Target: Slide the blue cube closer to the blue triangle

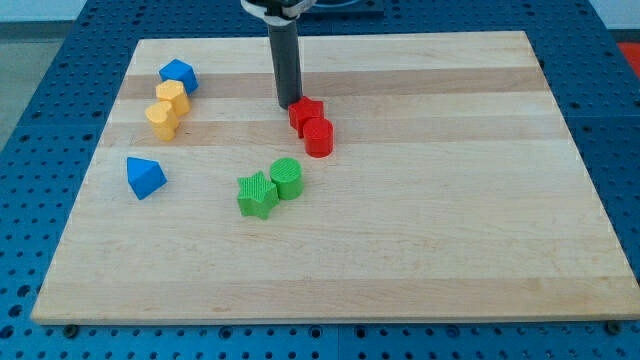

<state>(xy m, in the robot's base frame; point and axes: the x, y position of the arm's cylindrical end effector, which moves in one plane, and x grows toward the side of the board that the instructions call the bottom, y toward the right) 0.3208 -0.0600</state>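
Currently my tip (289, 105) (bare rod, holding nothing, touching red star (306, 112)) has blue cube (178, 75) well to its view-left, blue triangle (145, 177) lower-left.

Bright, even overhead light falls on the pale wooden bench (420, 200), leaving only short soft shadows beside the small coloured plastic blocks and the dark rod (287, 65), with sharp focus and no glare.

Blue cube (178, 75), blue triangle (145, 177), two yellow blocks (166, 108), two red blocks (312, 126), two green blocks (271, 186), pale wooden board (450, 180)
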